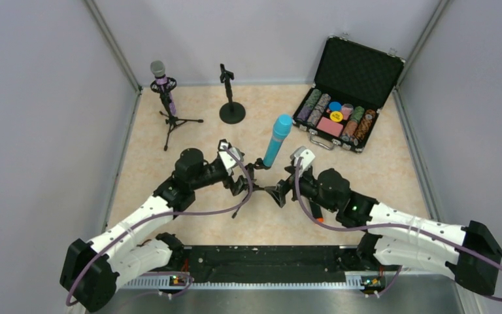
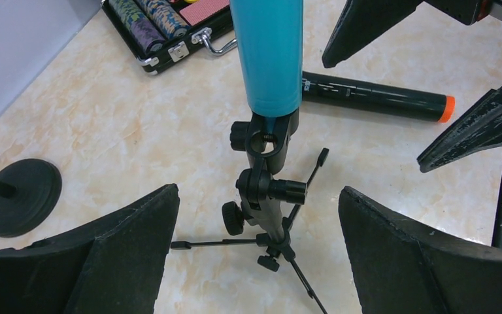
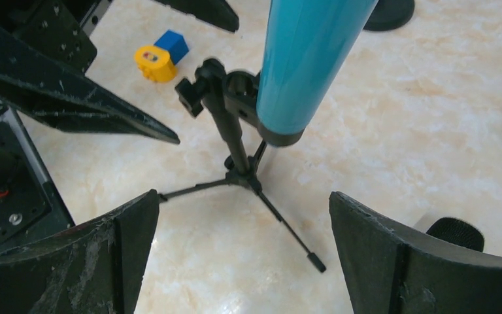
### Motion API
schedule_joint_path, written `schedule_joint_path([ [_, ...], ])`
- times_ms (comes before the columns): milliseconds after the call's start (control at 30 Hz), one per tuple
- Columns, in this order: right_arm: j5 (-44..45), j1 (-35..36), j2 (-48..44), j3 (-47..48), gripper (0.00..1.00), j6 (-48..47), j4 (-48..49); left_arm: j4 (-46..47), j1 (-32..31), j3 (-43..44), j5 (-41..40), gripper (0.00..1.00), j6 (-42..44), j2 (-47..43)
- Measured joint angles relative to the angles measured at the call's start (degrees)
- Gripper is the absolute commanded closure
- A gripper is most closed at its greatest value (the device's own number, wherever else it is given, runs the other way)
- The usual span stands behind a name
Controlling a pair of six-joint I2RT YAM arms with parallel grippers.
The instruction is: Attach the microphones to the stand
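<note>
Top external view: light blue microphone [image 1: 278,139] sits in the clip of a small black tripod stand [image 2: 265,190] mid-tabletop [image 1: 379,170], tilted, head up

Left end effector [image 2: 256,196]: jaws spread wide either side of that stand, touching nothing

Right end effector [image 3: 242,196]: jaws equally wide, facing the stand from the other side, gripping nothing

Purple microphone [image 1: 160,75]: upright in a taller tripod [image 1: 170,118] near the far left corner

Black microphone [image 2: 372,98]: lying flat on the tabletop to the right of the blue one's stand, orange end toward the right arm; small marking on its body too blurred to read

Round-base stand [image 1: 231,108] near the far edge

Open chip case [image 1: 343,111] at the far right corner; print on the yellow disc unreadable

Yellow and blue block [image 3: 160,57] on the tabletop beside the left arm
</note>
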Motion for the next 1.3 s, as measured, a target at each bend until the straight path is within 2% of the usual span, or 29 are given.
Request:
schedule_joint_path([
  [233, -7.4, -0.9, 0.8, -4.3, 0.01, 2.8, 0.3, 0.5, 0.1, -0.5, 0.9, 0.04, 2.7, 0.7],
  [467, -16.0, -4.6, 3.8, -7.6, 0.04, 7.4, 3.7, 0.3, 0.9, 2.1, 3.1, 0.05, 4.2, 5.9],
  [900, -20.9, -6.8, 6.0, -7.6, 0.05, 9.4, 6.1, -1.3, 1.4, 6.7, 5.0, 0.13, 6.7, 12.1],
  [1000, -21.1, -6.9, 6.5, -7.6, 0.05, 9.4, 6.7, -2.6, 1.4, 6.9, 5.0, 0.26, 7.4, 12.2],
  [1067, -21.4, -7.0, 7.7, -7.6, 0.06, 9.4, 7.0, -3.2, 1.4, 6.9, 5.6, 0.41, 7.6, 12.2],
  [1233, -22.1, -7.1, 10.7, -7.5, 0.06, 9.2, 7.0, -3.6, 1.4, 6.9, 7.0, 0.56, 7.6, 12.2],
  [1267, -22.1, -7.1, 10.9, -7.5, 0.06, 9.2, 7.0, -3.5, 1.4, 6.9, 7.1, 0.61, 7.5, 12.2],
  [1300, -22.1, -7.1, 11.0, -7.5, 0.06, 9.0, 7.0, -3.5, 1.4, 6.9, 7.1, 0.69, 7.4, 12.2],
])
